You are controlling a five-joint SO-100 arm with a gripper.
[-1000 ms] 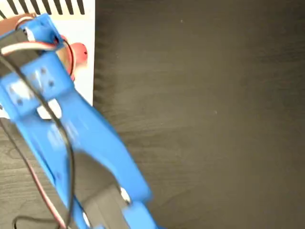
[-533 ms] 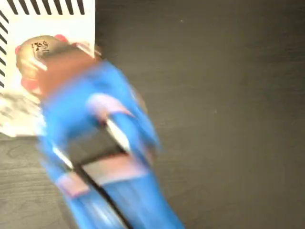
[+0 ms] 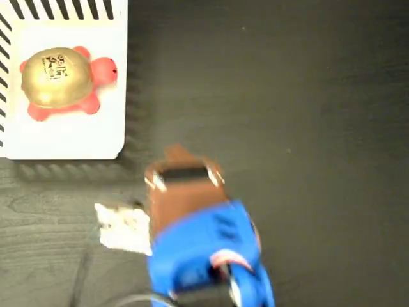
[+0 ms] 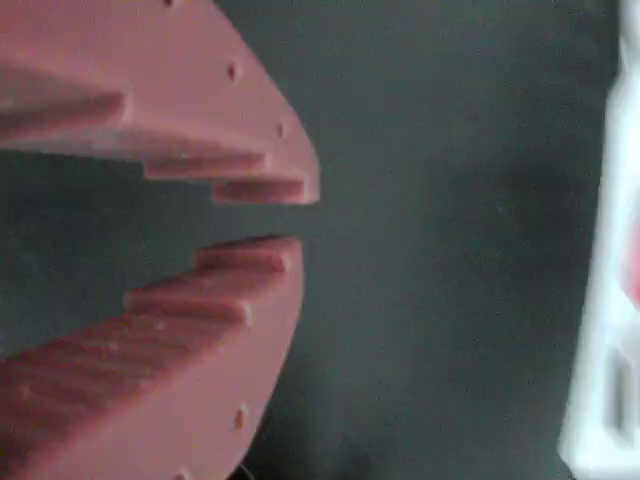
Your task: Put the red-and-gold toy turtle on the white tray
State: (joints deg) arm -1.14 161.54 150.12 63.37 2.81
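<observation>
Fixed view: the turtle (image 3: 62, 82) is sitting on the white tray (image 3: 70, 137) at top left, head pointing right. The blue arm (image 3: 201, 256) is hanging over the dark desk (image 3: 307, 128), well apart from the tray.

Wrist view: the gripper (image 4: 290, 218) fingers (image 4: 200, 130) are standing slightly apart, holding nothing, over the desk; tray edge is showing at right, blurred.
</observation>
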